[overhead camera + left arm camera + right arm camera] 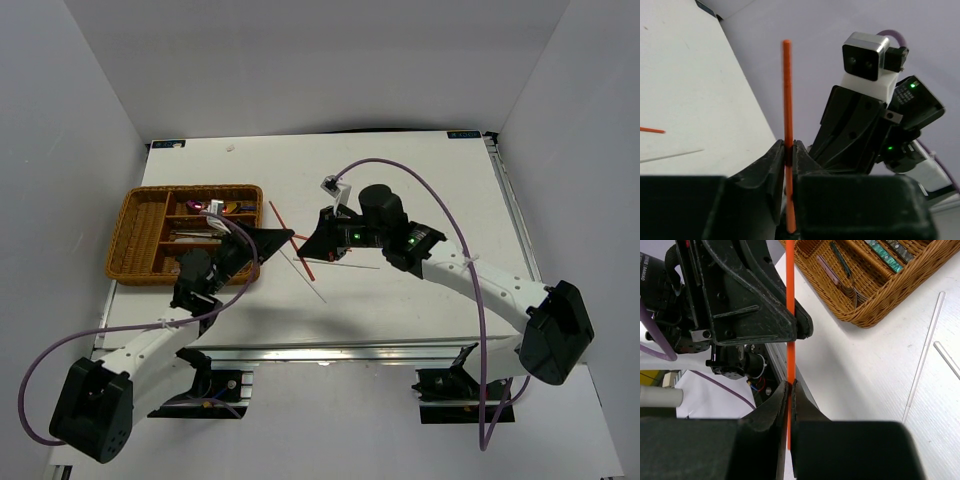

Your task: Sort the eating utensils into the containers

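Both grippers are shut on the same red chopstick [281,222]. It stands up between the left fingers [787,100] and runs on between the right fingers [790,315]. My left gripper [288,238] and my right gripper [312,246] meet tip to tip just right of the brown wicker tray [125,230]. The tray's near corner shows in the right wrist view [875,307], with forks and dark knives in its slots. Another red chopstick [651,130] and a thin silver one [672,155] lie on the table; silver ones also show in the right wrist view [924,356].
Thin silver chopsticks [303,272] lie on the white table below the grippers. The right wrist's camera housing [866,56] faces the left wrist closely. The table's front rail [330,352] lies near the arm bases. White walls enclose the table.
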Controlling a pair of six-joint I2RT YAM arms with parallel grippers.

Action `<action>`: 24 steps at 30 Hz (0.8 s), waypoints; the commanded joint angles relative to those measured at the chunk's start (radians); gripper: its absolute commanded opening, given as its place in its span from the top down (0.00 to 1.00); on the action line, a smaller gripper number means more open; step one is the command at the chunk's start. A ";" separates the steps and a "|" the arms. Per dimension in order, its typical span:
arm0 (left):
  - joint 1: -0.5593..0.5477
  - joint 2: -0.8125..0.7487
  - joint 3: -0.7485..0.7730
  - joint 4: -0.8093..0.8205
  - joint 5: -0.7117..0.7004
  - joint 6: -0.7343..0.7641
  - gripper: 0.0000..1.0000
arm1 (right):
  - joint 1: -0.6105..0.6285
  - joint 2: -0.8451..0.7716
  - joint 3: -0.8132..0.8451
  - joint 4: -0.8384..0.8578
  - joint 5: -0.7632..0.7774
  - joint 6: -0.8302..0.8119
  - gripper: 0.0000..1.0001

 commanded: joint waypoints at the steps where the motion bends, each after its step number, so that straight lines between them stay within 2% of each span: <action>1: -0.007 0.019 0.045 0.043 0.021 0.001 0.83 | 0.005 0.008 0.021 0.044 -0.023 -0.009 1.00; 3: -0.009 0.036 0.054 0.058 0.034 -0.005 0.92 | 0.005 0.014 0.029 0.038 -0.018 -0.015 1.00; 4: -0.009 0.038 0.059 0.058 0.037 -0.005 1.00 | 0.005 0.014 0.030 0.036 -0.011 -0.023 1.00; 7: -0.009 0.038 0.097 -0.005 0.041 0.024 1.00 | -0.005 0.005 0.033 0.016 0.026 -0.030 1.00; 8: -0.009 0.030 0.114 -0.107 0.034 0.047 1.00 | -0.012 -0.001 0.032 0.012 0.037 -0.029 0.95; 10: -0.007 0.004 0.222 -0.312 -0.049 0.175 1.00 | -0.032 -0.033 0.010 -0.002 0.086 -0.026 0.68; 11: -0.005 0.000 0.287 -0.468 -0.121 0.244 1.00 | -0.043 -0.047 0.001 -0.007 0.109 -0.024 0.52; 12: -0.005 0.003 0.361 -0.781 -0.217 0.378 1.00 | -0.051 -0.082 -0.019 -0.045 0.136 -0.026 0.45; 13: -0.005 0.034 0.516 -0.927 -0.465 0.436 1.00 | -0.070 -0.101 -0.030 -0.083 0.184 -0.030 0.42; 14: -0.004 0.061 0.591 -1.150 -0.602 0.491 1.00 | -0.081 -0.116 -0.040 -0.102 0.204 -0.047 0.34; 15: -0.002 0.091 0.655 -1.231 -0.855 0.583 1.00 | -0.100 -0.150 -0.066 -0.119 0.219 -0.059 0.34; 16: 0.002 0.160 0.764 -1.290 -0.982 0.629 1.00 | -0.110 -0.167 -0.080 -0.137 0.224 -0.069 0.33; 17: 0.007 0.197 0.809 -1.375 -1.114 0.671 1.00 | -0.120 -0.182 -0.093 -0.145 0.224 -0.081 0.33; 18: 0.010 0.232 0.843 -1.394 -1.240 0.753 1.00 | -0.135 -0.213 -0.105 -0.155 0.226 -0.104 0.33; 19: 0.016 0.265 0.866 -1.395 -1.455 0.797 1.00 | -0.143 -0.228 -0.125 -0.166 0.235 -0.115 0.33; 20: 0.048 0.313 0.883 -1.376 -1.518 0.850 1.00 | -0.150 -0.242 -0.135 -0.181 0.236 -0.124 0.33; 21: 0.069 0.332 0.875 -1.275 -1.552 0.984 1.00 | -0.155 -0.270 -0.145 -0.188 0.235 -0.144 0.32; 24: 0.183 0.389 0.864 -1.069 -1.527 1.152 1.00 | -0.189 -0.322 -0.177 -0.224 0.241 -0.174 0.32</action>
